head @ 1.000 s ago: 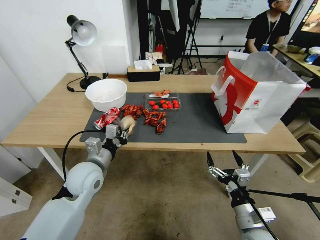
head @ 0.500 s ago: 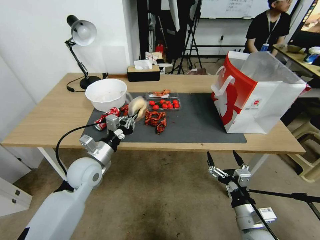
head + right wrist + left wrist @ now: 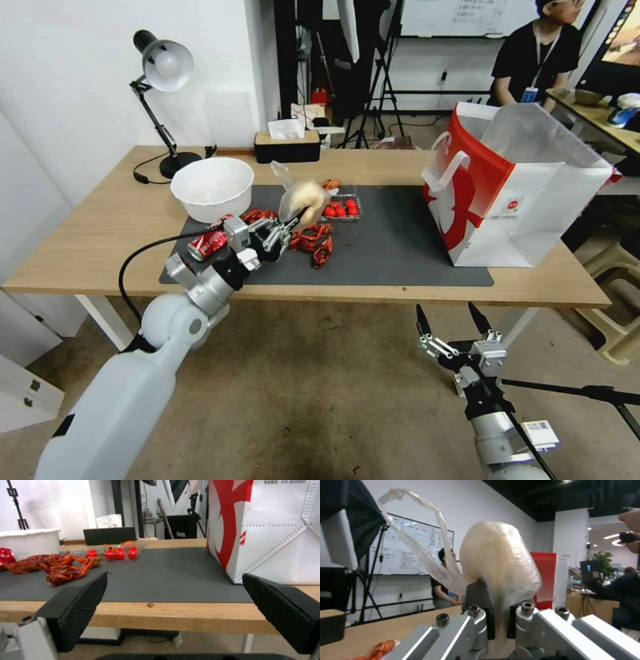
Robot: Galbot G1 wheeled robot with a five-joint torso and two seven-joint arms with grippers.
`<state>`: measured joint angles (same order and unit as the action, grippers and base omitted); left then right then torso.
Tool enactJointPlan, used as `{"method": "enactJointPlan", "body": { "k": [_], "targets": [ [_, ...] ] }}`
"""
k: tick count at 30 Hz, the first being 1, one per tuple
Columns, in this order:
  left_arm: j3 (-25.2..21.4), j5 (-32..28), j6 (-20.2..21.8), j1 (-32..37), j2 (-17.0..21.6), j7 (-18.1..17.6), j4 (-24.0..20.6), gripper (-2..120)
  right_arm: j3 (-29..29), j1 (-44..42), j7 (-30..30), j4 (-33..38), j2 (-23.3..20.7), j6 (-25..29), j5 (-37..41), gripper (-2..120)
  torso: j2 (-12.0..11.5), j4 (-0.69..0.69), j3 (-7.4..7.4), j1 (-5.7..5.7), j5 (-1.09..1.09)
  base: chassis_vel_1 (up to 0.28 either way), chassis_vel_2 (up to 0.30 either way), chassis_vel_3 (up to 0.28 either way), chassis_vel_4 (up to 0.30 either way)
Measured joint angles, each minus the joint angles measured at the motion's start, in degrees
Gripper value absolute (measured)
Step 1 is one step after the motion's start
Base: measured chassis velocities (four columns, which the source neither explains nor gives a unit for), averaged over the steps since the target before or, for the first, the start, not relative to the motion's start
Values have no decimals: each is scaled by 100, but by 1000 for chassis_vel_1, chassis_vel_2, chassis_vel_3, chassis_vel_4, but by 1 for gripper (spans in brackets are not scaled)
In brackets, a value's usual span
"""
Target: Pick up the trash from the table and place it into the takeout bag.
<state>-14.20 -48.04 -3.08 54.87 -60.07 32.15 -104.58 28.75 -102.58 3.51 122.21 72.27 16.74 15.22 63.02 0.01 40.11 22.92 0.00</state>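
My left gripper (image 3: 298, 217) is shut on the clear bag with the beige lump (image 3: 305, 195), held up above the dark mat near the middle of the table (image 3: 100, 233). In the left wrist view the lump (image 3: 500, 562) stands between the fingers (image 3: 486, 620), its loose plastic tail trailing up. The crushed red soda can (image 3: 208, 243) lies on the mat's left end. A clear plastic container (image 3: 333, 207) with cherry tomatoes sits behind the gripper. The red-and-white takeout bag (image 3: 513, 193) stands open at the table's right end. My right gripper (image 3: 451, 319) hangs open just in front of the table's front edge.
A white bowl (image 3: 212, 188) stands at the back left of the mat, with red crayfish shells (image 3: 310, 240) strewn beside it. A desk lamp (image 3: 163, 73) and a black tissue box (image 3: 287, 145) sit along the far edge. The mat between the shells and the takeout bag is bare.
My left gripper has lifted the bagged lump off the mat's front left and carried it up and to the right, towards the tomatoes container. The right arm has barely moved.
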Motion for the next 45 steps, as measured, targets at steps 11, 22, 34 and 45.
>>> {"method": "enactJointPlan", "body": {
  "k": [11, 22, 34, 45],
  "targets": [
    [893, -146, 137, -1154, -212, 9, 589, 3, 18, -65, -5, 58, 104, 4, -68, 100, 0, -1, 0, 0, 2, 0, 0, 0, 0],
    [1869, -175, 181, -2365, -826, 42, 1416, 3, 39, -124, -6, 99, 266, 10, -168, 100, 0, -1, 0, 0, 1, 0, 0, 0, 0],
    [2158, -186, 183, -2849, -1074, 91, 1789, 3, 34, -137, -6, 101, 353, 19, -219, 100, 0, 1, 0, 0, 1, 0, 0, 0, 0],
    [2594, -193, 173, -3782, -1684, 167, 2682, 3, 33, -171, -12, 99, 498, 76, -276, 100, 0, -1, 0, 0, 1, 0, 0, 0, 0]
  ]
}}
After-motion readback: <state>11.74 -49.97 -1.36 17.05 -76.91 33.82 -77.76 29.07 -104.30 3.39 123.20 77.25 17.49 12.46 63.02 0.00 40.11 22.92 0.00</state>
